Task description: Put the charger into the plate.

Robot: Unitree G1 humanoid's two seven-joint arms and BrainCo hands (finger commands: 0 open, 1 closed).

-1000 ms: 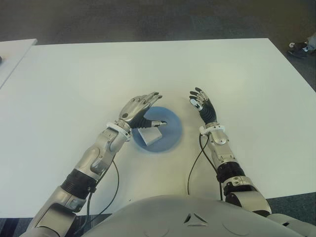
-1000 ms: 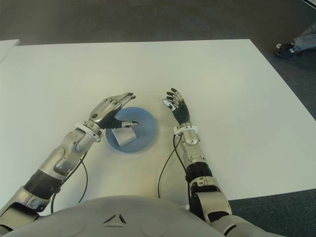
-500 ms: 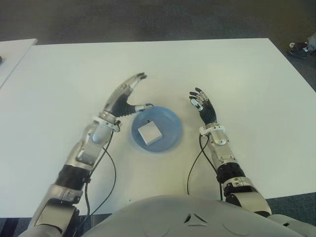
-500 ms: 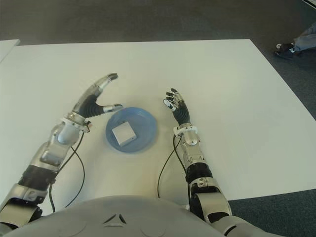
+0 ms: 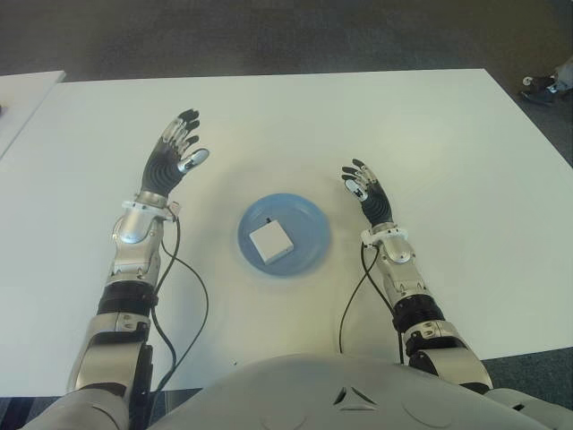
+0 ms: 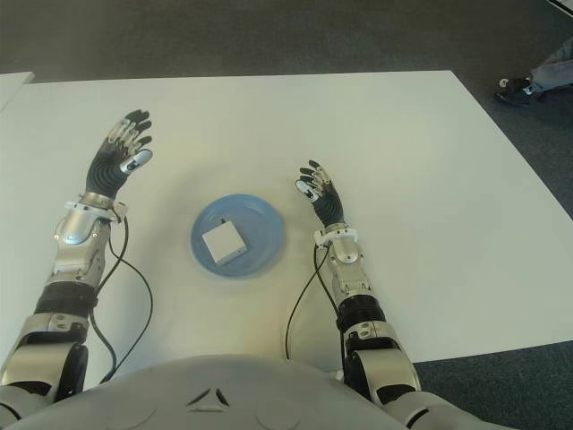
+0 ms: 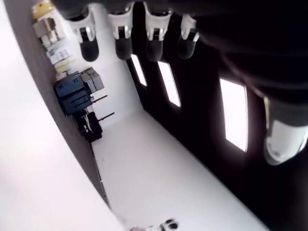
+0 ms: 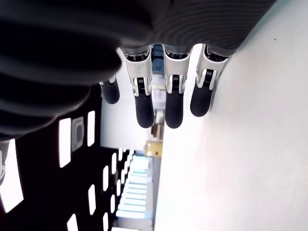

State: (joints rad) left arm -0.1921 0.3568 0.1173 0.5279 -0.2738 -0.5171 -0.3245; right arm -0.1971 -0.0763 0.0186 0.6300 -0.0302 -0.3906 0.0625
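Observation:
A white square charger [image 5: 270, 242] lies inside the round blue plate [image 5: 307, 224] at the middle of the white table [image 5: 286, 125]. My left hand [image 5: 175, 154] is raised well to the left of the plate, fingers spread and holding nothing. My right hand [image 5: 363, 190] stands just right of the plate, fingers also spread and empty. In the left wrist view my fingertips [image 7: 122, 45] are extended with nothing between them. The right wrist view shows straight fingers [image 8: 144, 103] beside the table surface.
A second white table's corner [image 5: 22, 94] shows at the far left. Dark carpet [image 5: 269, 36] runs beyond the table's far edge. A person's shoe [image 5: 542, 87] shows on the floor at the far right. Cables [image 5: 192, 305] hang from both forearms.
My left hand has let go of the charger, lifted off the plate and swung away to the left, opening wide. The charger stays in the plate. The right hand has not moved.

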